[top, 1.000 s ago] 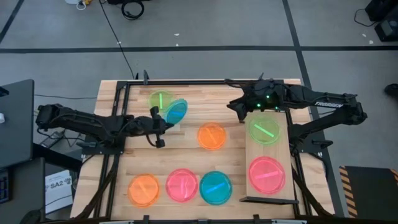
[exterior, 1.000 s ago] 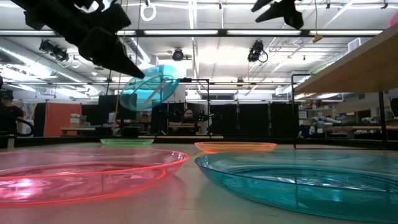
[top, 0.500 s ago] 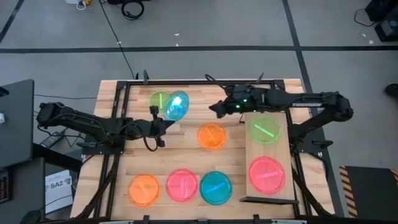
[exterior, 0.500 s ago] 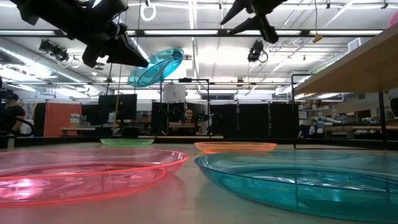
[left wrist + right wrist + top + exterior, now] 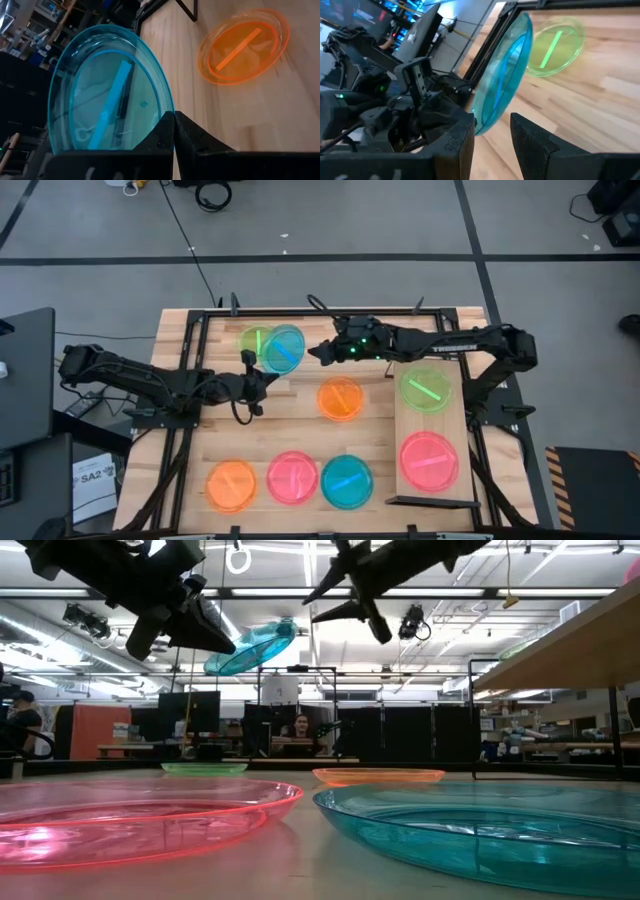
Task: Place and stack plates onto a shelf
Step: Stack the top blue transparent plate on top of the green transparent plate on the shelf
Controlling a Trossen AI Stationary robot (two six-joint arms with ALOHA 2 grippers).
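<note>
Left end effector (image 5: 253, 379) pinches tilted teal plate (image 5: 283, 349)'s rim; right end effector (image 5: 318, 352) parted, empty.

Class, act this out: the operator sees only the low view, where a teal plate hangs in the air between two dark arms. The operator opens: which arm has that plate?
Observer: The left gripper. Its jaws are shut on the rim of the teal plate.
Operator: And the other arm?
Observer: The right gripper is close to the plate's edge, with its jaws apart and not closed on it.
Operator: What is on the shelf?
Observer: The shelf carries a green plate and a pink plate, lying apart and not stacked.
</note>
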